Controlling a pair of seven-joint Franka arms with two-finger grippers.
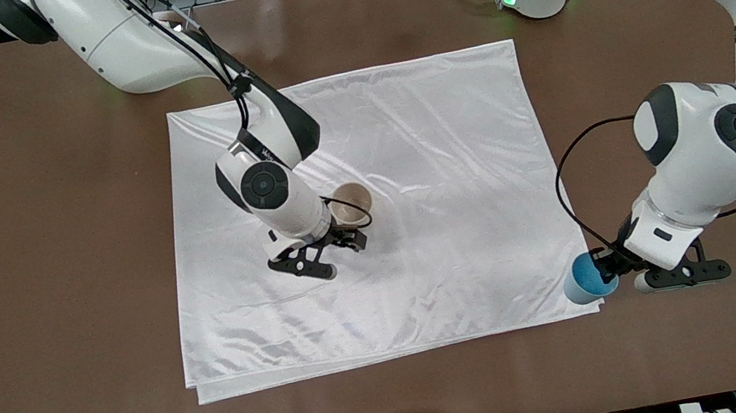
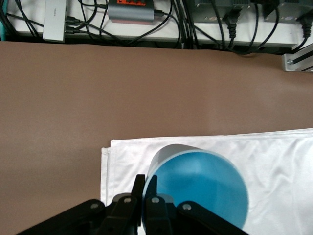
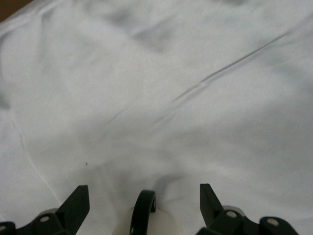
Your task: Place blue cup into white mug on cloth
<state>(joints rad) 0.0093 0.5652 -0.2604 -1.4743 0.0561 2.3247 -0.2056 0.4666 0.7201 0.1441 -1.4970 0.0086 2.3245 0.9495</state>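
The white mug (image 1: 354, 203) is standing upright near the middle of the cloth (image 1: 434, 149). The right gripper (image 1: 320, 251) is sitting just beside it, jaws spread wide on either side of the black handle (image 3: 143, 210) and gripping nothing. The left gripper (image 2: 145, 201) is pinching the blue cup (image 1: 587, 278) by its rim at the cloth's corner nearest the left arm's end of the worktop (image 1: 37, 219). The cup is looking only slightly narrower than the mug, so the left arm should be lifting it level, centring it over the mouth, lowering straight, while the right arm is clearing away.

Shiny satin cloth (image 1: 408, 177) (matt table (image 1: 50, 293))
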